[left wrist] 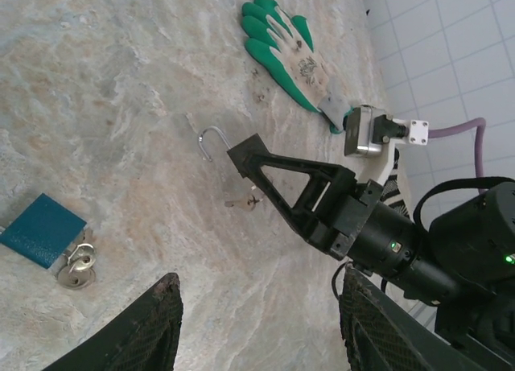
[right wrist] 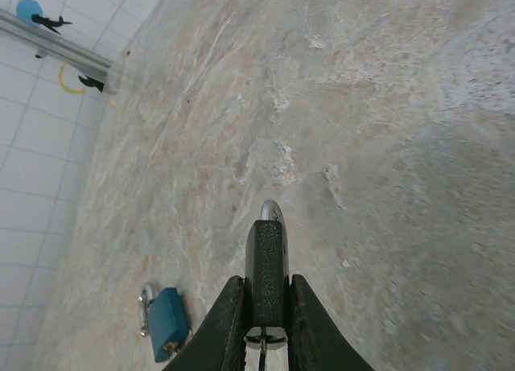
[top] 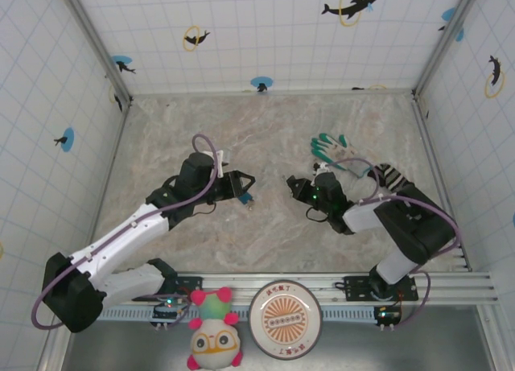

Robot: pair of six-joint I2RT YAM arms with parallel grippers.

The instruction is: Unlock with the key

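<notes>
The black padlock has a textured body and a curved silver shackle point(left wrist: 214, 142). My right gripper point(right wrist: 266, 284) is shut on its body, shackle pointing forward above the table. A ring with a small key point(left wrist: 244, 200) hangs under it. The blue padlock point(top: 248, 199) lies flat on the marble; in the right wrist view the padlock point(right wrist: 170, 323) is low and left of the black one. My left gripper point(top: 245, 187) hovers open beside it. From the left wrist, the padlock point(left wrist: 40, 230) is outside the left finger, and nothing is between the fingers of the left gripper point(left wrist: 259, 286).
A green and white glove point(top: 334, 151) lies behind the right arm, also seen as the glove point(left wrist: 286, 45) at the top of the left wrist view. A plush toy point(top: 213, 339) and a round disc point(top: 285, 318) sit at the near edge. Tiled walls close three sides.
</notes>
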